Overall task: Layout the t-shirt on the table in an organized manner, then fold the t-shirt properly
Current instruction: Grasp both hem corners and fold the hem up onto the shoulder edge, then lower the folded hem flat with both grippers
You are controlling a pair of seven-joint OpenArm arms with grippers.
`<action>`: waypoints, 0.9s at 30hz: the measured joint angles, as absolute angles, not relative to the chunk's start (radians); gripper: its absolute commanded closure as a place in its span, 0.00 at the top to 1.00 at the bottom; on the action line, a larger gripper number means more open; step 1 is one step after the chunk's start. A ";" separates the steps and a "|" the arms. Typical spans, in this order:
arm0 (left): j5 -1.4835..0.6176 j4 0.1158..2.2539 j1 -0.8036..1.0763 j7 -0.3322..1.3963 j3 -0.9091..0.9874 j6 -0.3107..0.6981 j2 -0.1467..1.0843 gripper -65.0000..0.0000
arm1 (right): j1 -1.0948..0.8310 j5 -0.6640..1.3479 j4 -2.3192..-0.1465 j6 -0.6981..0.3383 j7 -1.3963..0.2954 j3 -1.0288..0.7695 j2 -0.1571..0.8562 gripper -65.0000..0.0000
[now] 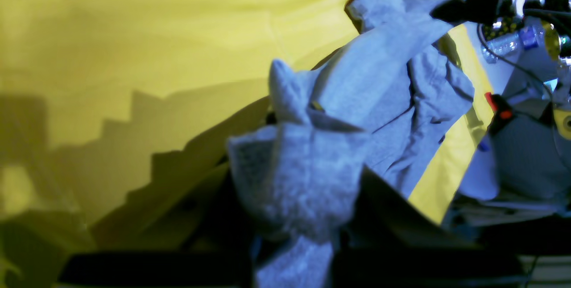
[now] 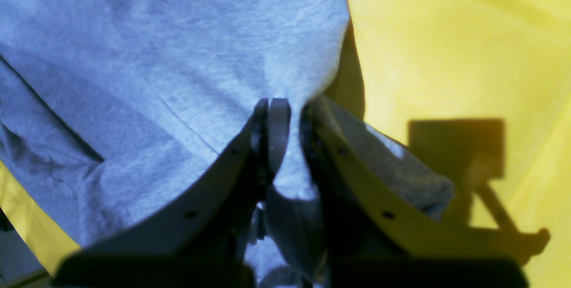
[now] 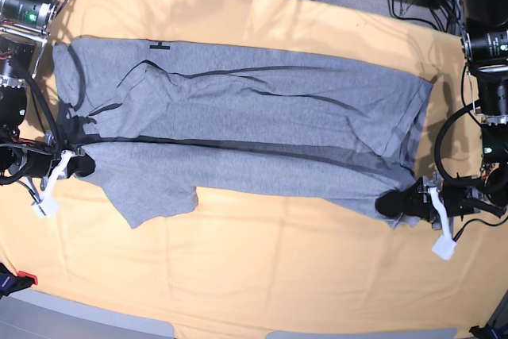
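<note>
T-shirt [image 1: 383, 87] fabric fills the left wrist view, a grey bunch pinched in the left gripper [image 1: 294, 190] above the yellow table [image 1: 134, 34]. In the right wrist view, the right gripper [image 2: 287, 114] has its jaws nearly closed on a fold of grey cloth. From the base view, the shirt lies stretched across the table, each gripper clamping one end of its lengthwise fold.

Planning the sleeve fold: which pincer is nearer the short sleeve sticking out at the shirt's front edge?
Right. The right pincer grips the shirt just beside that sleeve; the left pincer grips the opposite end, far across the table.
</note>
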State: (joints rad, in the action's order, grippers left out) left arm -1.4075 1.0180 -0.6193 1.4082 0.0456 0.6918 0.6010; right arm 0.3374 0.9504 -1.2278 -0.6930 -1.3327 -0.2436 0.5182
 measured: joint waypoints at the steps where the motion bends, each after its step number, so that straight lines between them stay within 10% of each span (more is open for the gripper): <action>1: -1.412 1.038 -0.608 1.405 0.045 0.692 0.614 0.00 | 0.337 0.950 -1.228 -0.693 -1.333 -0.244 0.519 0.00; 27: -1.353 1.163 -0.339 1.404 0.045 0.693 0.682 0.00 | 0.331 0.962 -1.228 -0.693 -1.403 -0.244 0.537 0.00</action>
State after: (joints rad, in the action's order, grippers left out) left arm -1.3533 1.1633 -0.3389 1.4036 0.0452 0.6930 0.6815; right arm 0.3313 0.9619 -1.2278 -0.6930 -1.4029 -0.2436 0.5369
